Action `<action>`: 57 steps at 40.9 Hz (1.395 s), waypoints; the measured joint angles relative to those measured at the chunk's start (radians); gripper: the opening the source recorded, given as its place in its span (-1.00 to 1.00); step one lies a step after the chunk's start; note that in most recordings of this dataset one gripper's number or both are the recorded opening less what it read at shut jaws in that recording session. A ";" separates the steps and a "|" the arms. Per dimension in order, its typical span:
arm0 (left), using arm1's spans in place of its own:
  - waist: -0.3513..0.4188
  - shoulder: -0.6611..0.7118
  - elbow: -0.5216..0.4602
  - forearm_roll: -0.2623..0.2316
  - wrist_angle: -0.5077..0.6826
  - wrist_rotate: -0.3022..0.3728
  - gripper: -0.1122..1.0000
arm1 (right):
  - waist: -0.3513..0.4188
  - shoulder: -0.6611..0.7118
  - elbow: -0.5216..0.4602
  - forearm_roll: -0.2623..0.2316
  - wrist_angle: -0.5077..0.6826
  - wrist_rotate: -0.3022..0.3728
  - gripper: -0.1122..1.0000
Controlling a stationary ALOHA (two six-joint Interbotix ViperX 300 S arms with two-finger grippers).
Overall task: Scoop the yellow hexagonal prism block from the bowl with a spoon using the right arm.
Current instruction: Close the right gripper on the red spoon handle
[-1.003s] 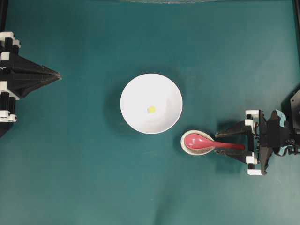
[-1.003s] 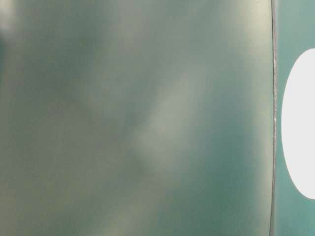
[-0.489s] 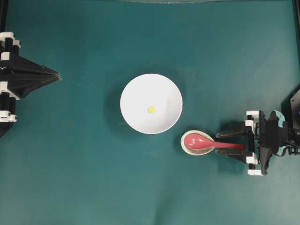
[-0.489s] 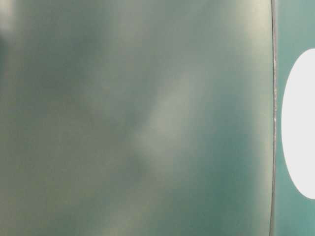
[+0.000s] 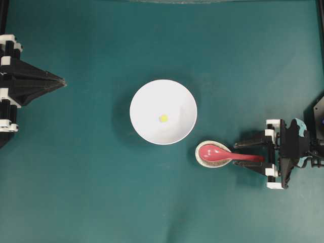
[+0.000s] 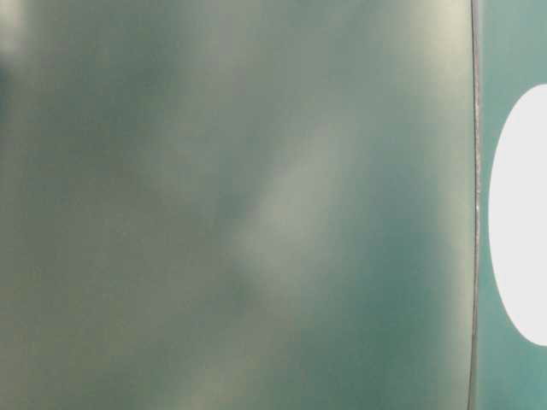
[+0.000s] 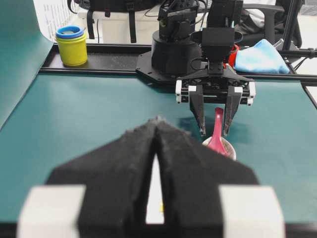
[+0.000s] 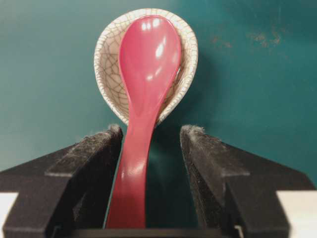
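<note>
Almost nothing differs from one second ago. The right gripper [image 5: 249, 154] keeps its jaws apart around the handle of the spoon [image 5: 225, 154], without squeezing it. The spoon's scoop lies in the spoon rest [image 5: 213, 154], at five o'clock from the bowl [image 5: 163, 112]. The yellow hexagonal prism block [image 5: 163, 118] sits in the bowl's middle. The left gripper [image 5: 59, 81], at nine o'clock, has its jaws together.

No legible text, labels, brand marks, numbers or signs in any view. All visible surfaces read plain; background items in the left wrist view are too small and blurred to show any lettering.
</note>
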 measured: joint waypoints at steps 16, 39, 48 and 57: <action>0.000 0.000 0.000 0.000 0.002 0.000 -0.73 | 0.000 0.000 0.005 -0.003 0.000 -0.002 0.20; 0.000 0.000 0.002 -0.002 0.002 -0.002 -0.73 | 0.009 0.000 0.008 -0.009 0.000 -0.009 -0.01; 0.000 0.000 0.000 -0.002 0.003 -0.003 -0.73 | 0.009 0.000 0.009 -0.009 -0.005 -0.015 -0.02; 0.000 0.002 0.000 0.000 0.003 -0.005 -0.73 | 0.009 0.000 0.009 -0.009 -0.014 -0.026 -0.02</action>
